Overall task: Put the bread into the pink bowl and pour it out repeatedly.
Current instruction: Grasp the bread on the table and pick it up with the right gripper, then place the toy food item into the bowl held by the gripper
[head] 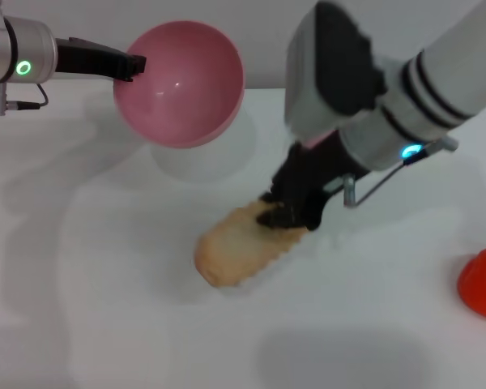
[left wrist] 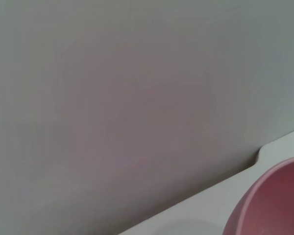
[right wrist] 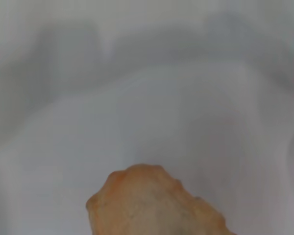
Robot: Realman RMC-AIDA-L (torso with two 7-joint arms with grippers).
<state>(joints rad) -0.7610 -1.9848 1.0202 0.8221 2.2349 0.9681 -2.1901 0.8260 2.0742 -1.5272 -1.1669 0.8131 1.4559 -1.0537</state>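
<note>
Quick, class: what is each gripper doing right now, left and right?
Left gripper: shut on the rim of the pink bowl, held tilted above the table.
Right gripper: shut on the bread.

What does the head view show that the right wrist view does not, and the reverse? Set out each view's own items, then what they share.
Only the head view: the left gripper holding the pink bowl tilted above the table, the right gripper at the far end of the bread, and a red object at the table's right edge.
Only the right wrist view: a close look at the bread's bumpy end; neither gripper shows.
Both: the bread held above the white table.
</note>
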